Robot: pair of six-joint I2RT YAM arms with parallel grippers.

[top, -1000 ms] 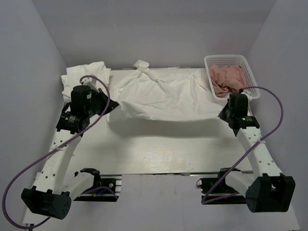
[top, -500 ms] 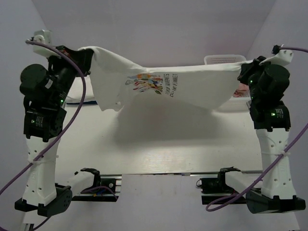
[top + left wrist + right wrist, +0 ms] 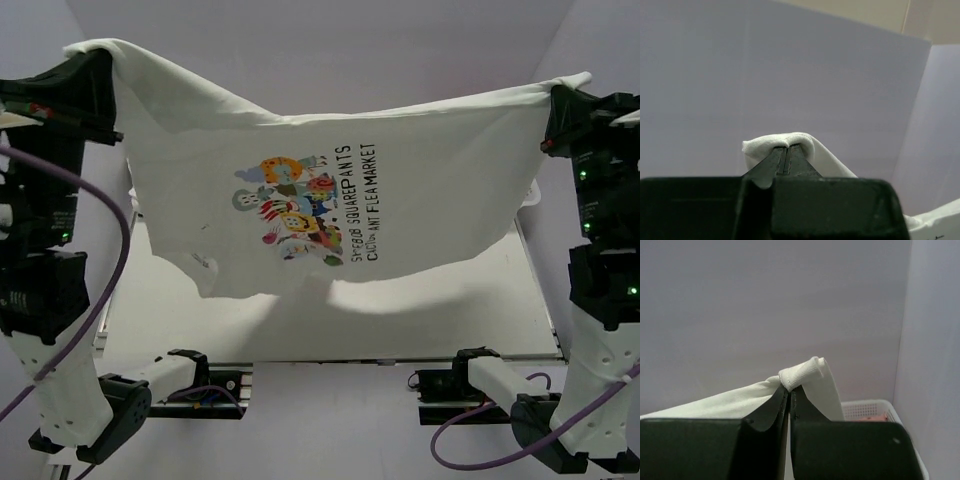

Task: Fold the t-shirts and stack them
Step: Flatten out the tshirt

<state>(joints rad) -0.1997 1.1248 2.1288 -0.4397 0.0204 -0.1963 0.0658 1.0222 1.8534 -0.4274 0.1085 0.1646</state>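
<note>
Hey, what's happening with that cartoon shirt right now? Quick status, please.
Left gripper and right gripper both shut on printed t-shirt corners. Shirt held up, spread wide, above the table. White basket back right, not touching.

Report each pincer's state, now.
Left pincer: closed, holding one top corner of the printed t-shirt.
Right pincer: closed, holding the t-shirt's other top corner.

The shadowed white table (image 3: 330,325) bears a mesh basket (image 3: 866,409) far right.
</note>
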